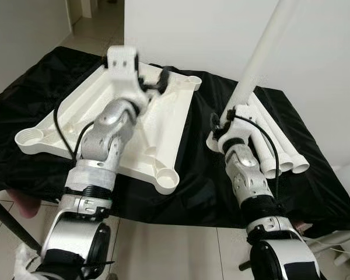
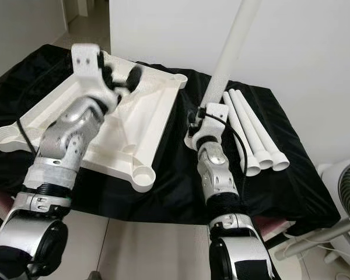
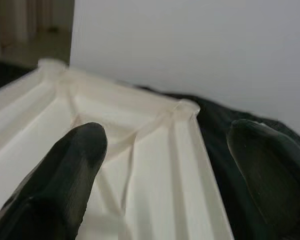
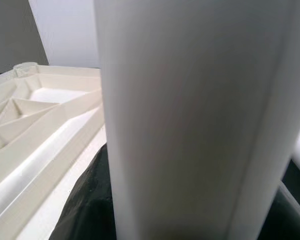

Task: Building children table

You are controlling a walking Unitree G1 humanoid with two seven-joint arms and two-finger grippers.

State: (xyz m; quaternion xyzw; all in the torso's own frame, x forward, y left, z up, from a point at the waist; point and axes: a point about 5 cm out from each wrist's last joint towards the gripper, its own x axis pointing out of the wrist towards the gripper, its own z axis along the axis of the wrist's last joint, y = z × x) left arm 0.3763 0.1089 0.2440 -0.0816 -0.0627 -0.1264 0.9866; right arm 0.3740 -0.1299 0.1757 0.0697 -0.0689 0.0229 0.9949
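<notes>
The white plastic table top (image 1: 169, 134) lies upside down on the black cloth, ribs up, with round leg sockets (image 1: 168, 178) at its corners. My left gripper (image 1: 154, 81) hovers over its far side. Its fingers (image 3: 65, 175) are open, with nothing between them, and point at the far corner socket (image 3: 186, 106). My right gripper (image 1: 224, 119) is to the right of the table top, shut on a long white table leg (image 1: 259, 52). The leg rises steeply up and to the right, and it looms close in the right wrist view (image 4: 190, 120). Three more legs (image 2: 251, 128) lie side by side on the cloth further right.
A black cloth (image 1: 181, 216) covers the low work surface, its front edge just before my arms. A white wall stands close behind. A fan (image 2: 347, 198) stands on the tiled floor at the right. A doorway opens at the far left.
</notes>
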